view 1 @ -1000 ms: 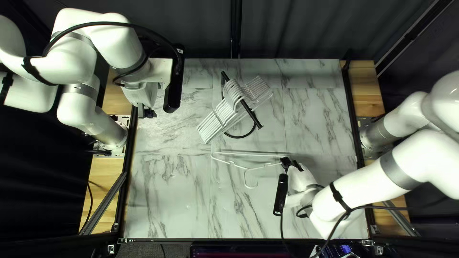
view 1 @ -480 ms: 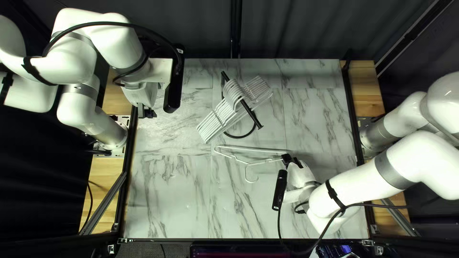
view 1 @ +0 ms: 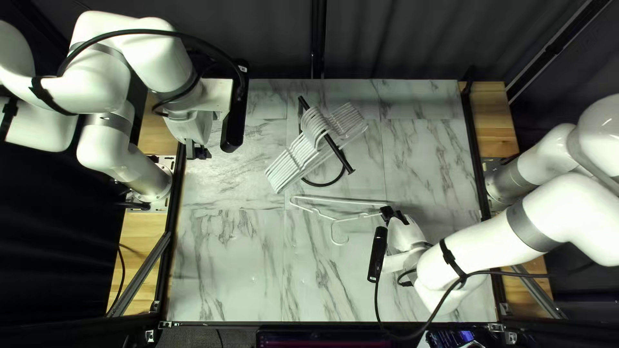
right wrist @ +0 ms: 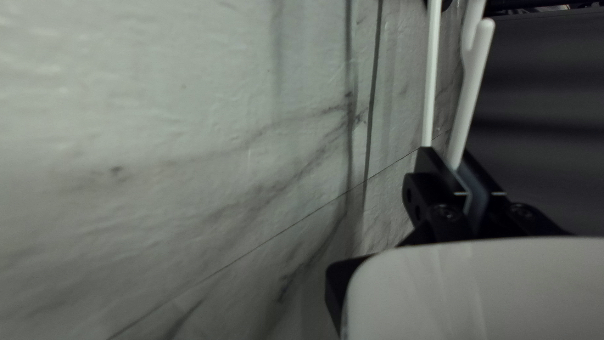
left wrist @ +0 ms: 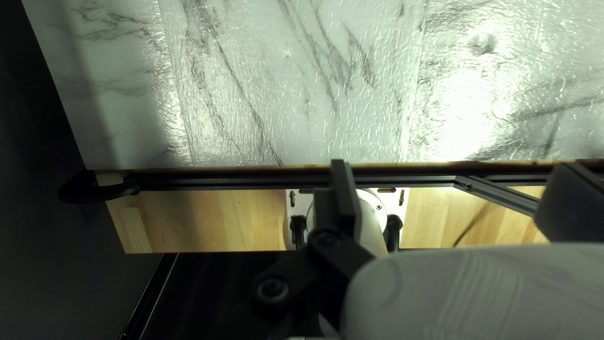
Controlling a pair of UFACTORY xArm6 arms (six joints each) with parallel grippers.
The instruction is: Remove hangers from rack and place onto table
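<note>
White hanger sits at table, right end effector clamped on it; release is due. Left end effector apart.

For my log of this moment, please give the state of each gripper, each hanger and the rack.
left gripper: open, empty.
single hanger: off the rack, low by the table.
right gripper: shut on single hanger.
stacked hangers: hung on rack.
rack: standing on table, loaded.
</note>
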